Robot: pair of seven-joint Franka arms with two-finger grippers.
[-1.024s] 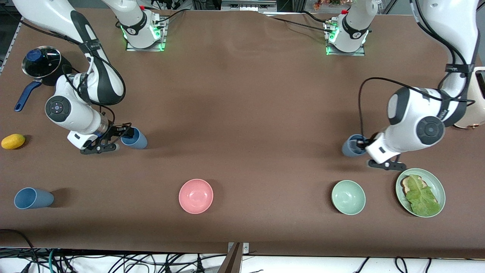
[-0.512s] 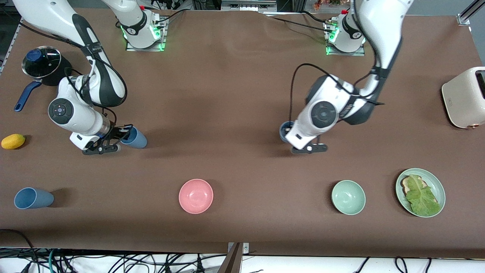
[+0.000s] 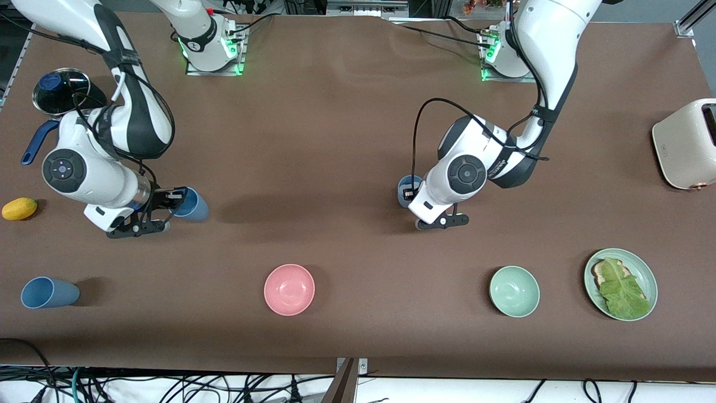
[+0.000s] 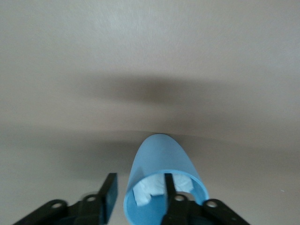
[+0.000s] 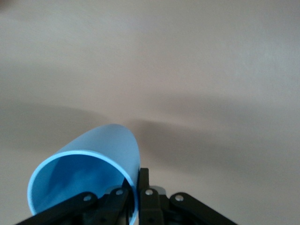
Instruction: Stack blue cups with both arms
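My right gripper (image 3: 170, 200) is shut on the rim of a sky-blue cup (image 3: 193, 205), which is tilted low over the table at the right arm's end. In the right wrist view one finger is inside the cup (image 5: 101, 140) and one outside, and the gripper (image 5: 136, 180) pinches the wall. My left gripper (image 3: 413, 193) is at a slate-blue cup (image 3: 404, 189) near the table's middle. In the left wrist view the gripper (image 4: 139, 177) is open: one finger is inside the cup (image 4: 159, 157), the other outside and apart from the wall. A third blue cup (image 3: 47, 293) stands upright near the front edge.
A pink bowl (image 3: 289, 289), a mint bowl (image 3: 514, 291) and a green plate (image 3: 652, 280) with toast and lettuce stand nearer the front camera. A blue-handled pot (image 3: 61, 92) and a lemon (image 3: 19, 208) are at the right arm's end. A toaster (image 3: 685, 143) is at the left arm's end.
The left arm has swung the slate-blue cup from beside the green plate to the table's middle. The right gripper with the sky-blue cup has shifted slightly toward the right arm's end.
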